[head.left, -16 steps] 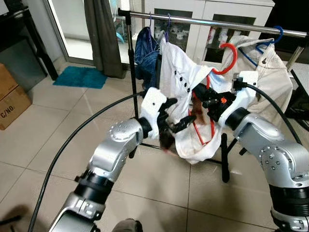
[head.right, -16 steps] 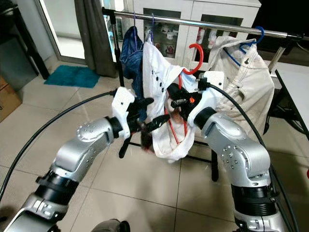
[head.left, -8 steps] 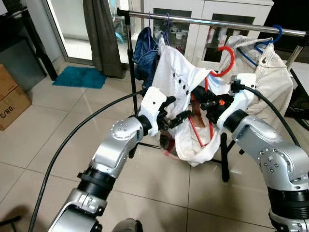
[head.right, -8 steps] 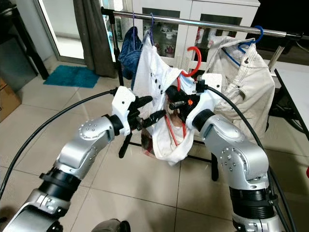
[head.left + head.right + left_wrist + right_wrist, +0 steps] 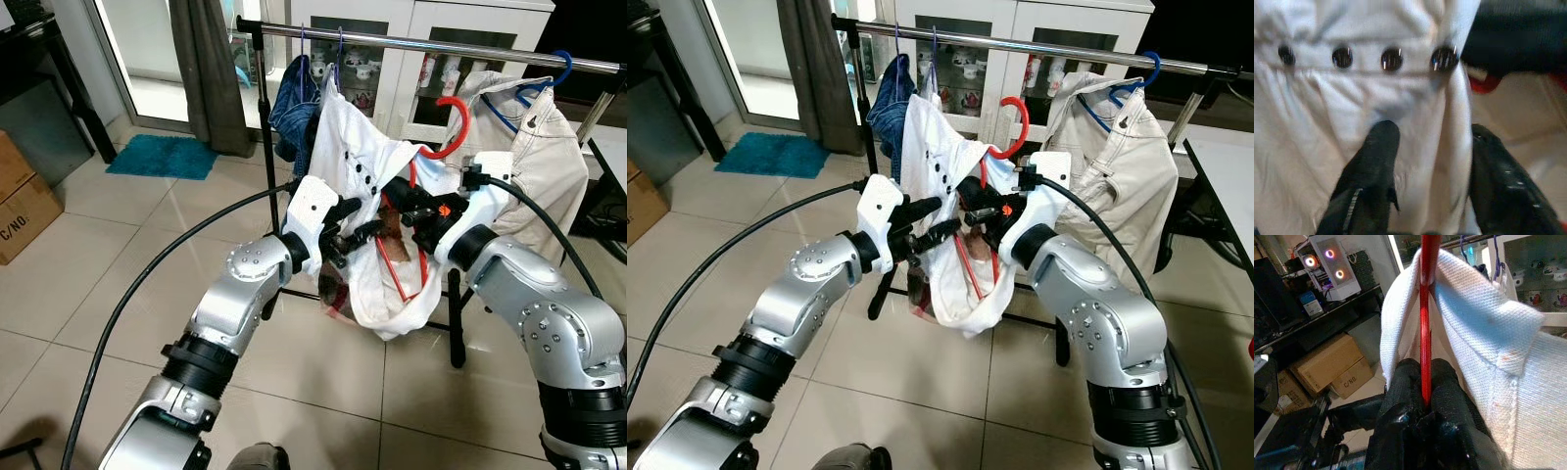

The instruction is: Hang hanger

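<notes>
A red hanger [image 5: 453,132] carries a white buttoned shirt [image 5: 358,162], held in front of and below the metal rail [image 5: 441,46]. My right gripper [image 5: 409,203] is shut on the hanger's red wire just under its hook; the right wrist view shows the red rod [image 5: 1425,308] clamped between the fingers [image 5: 1400,387], with the shirt collar draped around it. My left gripper [image 5: 355,223] is at the shirt's front, open, with the button placket [image 5: 1391,58] lying just beyond its fingertips [image 5: 1376,156]. The hook hangs free, a little under the rail.
A beige jacket [image 5: 534,137] on a blue hanger hangs at the rail's right, and a denim garment [image 5: 294,103] at its left. The rack's black post [image 5: 263,127] stands behind my left arm. A cardboard box [image 5: 20,206] and a teal mat [image 5: 162,157] lie to the left.
Both grippers, the hanger and the shirt have hardly moved. My left gripper is still open; the right grip looks unchanged.
</notes>
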`<state>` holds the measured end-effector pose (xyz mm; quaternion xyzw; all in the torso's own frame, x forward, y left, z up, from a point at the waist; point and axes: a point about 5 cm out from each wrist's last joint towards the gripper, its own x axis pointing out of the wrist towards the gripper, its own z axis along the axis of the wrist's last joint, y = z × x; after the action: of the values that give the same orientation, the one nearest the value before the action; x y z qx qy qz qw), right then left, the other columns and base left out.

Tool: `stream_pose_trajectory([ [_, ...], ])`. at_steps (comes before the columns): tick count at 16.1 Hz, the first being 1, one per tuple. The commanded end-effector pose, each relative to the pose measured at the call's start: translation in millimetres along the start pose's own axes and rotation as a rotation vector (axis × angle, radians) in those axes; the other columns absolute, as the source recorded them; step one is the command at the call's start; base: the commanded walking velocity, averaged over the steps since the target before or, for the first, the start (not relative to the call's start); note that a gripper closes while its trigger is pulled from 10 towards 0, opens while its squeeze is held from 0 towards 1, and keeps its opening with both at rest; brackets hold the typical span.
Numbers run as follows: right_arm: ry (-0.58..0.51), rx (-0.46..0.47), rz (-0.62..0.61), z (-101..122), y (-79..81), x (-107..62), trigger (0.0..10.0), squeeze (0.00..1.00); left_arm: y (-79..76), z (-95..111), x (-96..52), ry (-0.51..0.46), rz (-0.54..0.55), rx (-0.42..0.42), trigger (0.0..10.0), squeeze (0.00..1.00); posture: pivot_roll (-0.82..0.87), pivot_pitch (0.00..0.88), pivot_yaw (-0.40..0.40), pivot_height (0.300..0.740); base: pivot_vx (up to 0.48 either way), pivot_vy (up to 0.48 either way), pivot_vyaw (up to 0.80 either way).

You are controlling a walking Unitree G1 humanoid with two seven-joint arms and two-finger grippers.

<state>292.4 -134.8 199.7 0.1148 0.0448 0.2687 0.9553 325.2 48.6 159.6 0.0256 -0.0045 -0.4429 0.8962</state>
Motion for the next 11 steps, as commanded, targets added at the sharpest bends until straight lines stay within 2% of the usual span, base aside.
stream_pose_trajectory([
  [1, -0.021, -0.021, 0.021, 4.4, 5.3, -2.1, 10.0, 0.0, 2.5, 5.3, 0.7, -0.015, 0.004, 0.018, 0.0, 0.0, -0.01, 0.0, 0.025, 0.74, 0.0, 0.0, 0.0],
  [11, -0.021, -0.024, 0.006, 5.0, 2.7, -1.1, 10.0, 0.0, 7.1, 5.5, 0.0, -0.016, 0.021, 0.011, 0.0, 0.0, -0.01, 0.0, 0.028, 0.74, 0.0, 0.0, 0.0],
])
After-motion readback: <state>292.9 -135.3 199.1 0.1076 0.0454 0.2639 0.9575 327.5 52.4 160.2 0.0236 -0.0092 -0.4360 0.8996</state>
